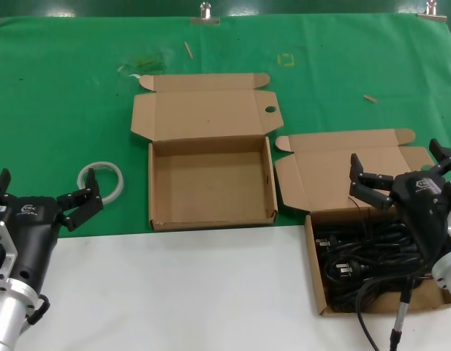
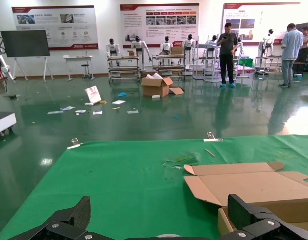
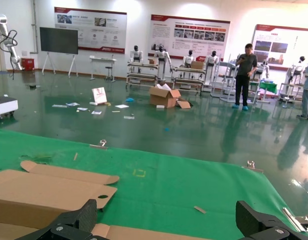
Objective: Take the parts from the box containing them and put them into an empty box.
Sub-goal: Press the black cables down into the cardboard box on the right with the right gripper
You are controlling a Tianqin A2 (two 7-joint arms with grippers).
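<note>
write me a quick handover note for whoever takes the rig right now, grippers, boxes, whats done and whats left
Left gripper: open, holding nothing, idle at the table's left edge beside the white ring.
Right gripper: open, holding nothing, over the back of the box containing them.
The parts: a tangle of black cords, all in that right-hand box, lid open.
The empty box: centre of the table, lid open, nothing inside.
Done: nothing moved across.
Left: grasp the cords and carry them into the centre box.
</note>
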